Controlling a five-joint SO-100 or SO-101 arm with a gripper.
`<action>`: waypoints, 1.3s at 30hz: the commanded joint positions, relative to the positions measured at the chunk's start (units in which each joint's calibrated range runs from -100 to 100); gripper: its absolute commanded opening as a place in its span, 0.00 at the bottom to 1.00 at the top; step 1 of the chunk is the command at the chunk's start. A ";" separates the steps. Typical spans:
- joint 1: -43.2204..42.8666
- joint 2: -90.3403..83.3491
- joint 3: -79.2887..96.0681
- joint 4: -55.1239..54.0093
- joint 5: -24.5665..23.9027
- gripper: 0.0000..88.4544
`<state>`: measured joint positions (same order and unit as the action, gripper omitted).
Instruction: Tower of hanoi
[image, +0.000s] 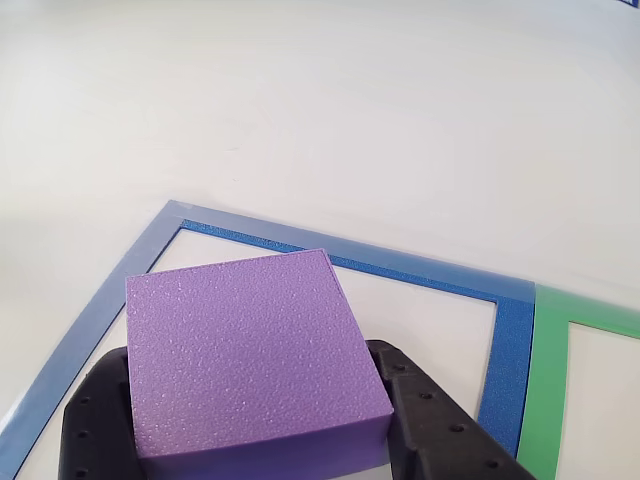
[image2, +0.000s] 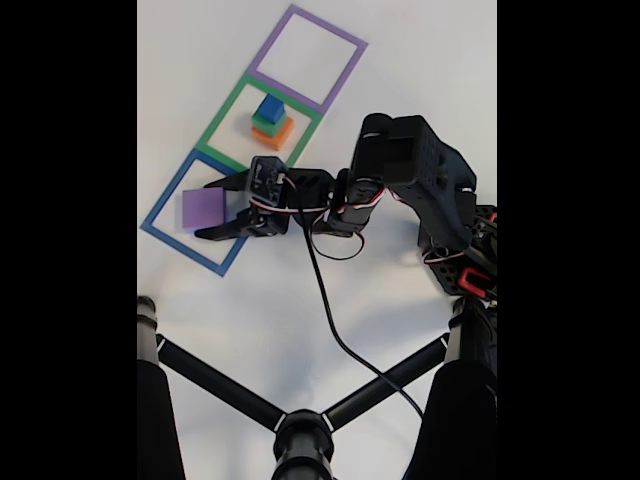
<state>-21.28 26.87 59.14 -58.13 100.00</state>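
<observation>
Three stacked blocks (image2: 271, 120) sit in green square (image2: 222, 139), upper centre | gripper (image2: 208, 209) pinches purple block (image2: 203, 207) over blue square (image2: 163, 237), left | step: placing purple | next: lower, release inside outline on desk (image2: 250, 310)

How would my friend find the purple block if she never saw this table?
Look in the fixed view at the three taped squares in a row on the white table. Go to the blue square; the purple block sits there between the gripper fingers. It is alone, unlike the blue, green and orange stack.
</observation>
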 joint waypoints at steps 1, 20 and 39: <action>0.81 -0.27 -1.21 -0.99 0.00 0.26; 0.58 -3.87 -1.21 -0.59 0.00 0.39; 2.95 -52.83 -10.75 69.10 0.00 0.04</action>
<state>-19.73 -12.93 55.18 -10.33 100.00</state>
